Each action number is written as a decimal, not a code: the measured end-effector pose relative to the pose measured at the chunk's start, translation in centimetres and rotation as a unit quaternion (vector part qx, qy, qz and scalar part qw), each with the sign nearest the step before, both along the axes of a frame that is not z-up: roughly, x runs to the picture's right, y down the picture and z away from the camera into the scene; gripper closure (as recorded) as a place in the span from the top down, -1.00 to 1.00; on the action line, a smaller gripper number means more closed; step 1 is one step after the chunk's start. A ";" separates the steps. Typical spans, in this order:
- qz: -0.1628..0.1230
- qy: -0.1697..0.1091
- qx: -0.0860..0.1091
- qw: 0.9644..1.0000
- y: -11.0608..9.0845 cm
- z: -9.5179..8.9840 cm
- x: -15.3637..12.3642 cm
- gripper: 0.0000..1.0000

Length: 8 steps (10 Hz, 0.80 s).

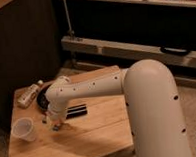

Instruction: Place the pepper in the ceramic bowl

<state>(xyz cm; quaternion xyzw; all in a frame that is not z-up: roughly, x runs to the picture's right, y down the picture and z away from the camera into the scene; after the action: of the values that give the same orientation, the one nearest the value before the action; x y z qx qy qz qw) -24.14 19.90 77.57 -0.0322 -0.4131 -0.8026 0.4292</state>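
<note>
My gripper (54, 122) hangs from the white arm (92, 88) and points down at the wooden table (95, 133), just left of the table's middle. A small orange-red bit, the pepper (56, 126), shows right at the gripper's tip, close to the table top. I cannot tell whether it is held. The ceramic bowl (42, 99), black and glossy, sits behind and slightly left of the gripper. The arm's wrist hides much of the bowl.
A clear plastic cup (23, 129) stands left of the gripper near the table's front left. A pale bottle (28, 95) lies at the back left. A dark striped flat object (76, 112) lies right of the gripper. A metal shelf rail (129, 48) runs behind.
</note>
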 end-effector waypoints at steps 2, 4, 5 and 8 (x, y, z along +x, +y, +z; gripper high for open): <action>-0.006 0.005 -0.001 1.000 0.4 0.2 -0.2 0.18; -0.012 0.013 -0.003 1.000 0.7 0.6 -0.1 0.18; -0.015 0.017 -0.005 1.000 0.8 1.1 0.1 0.18; -0.018 0.027 -0.007 0.999 0.8 2.3 0.6 0.18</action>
<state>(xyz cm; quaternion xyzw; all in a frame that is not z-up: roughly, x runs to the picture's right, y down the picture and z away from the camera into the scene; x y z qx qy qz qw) -23.57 20.75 79.82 -0.0637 -0.4063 -0.8062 0.4254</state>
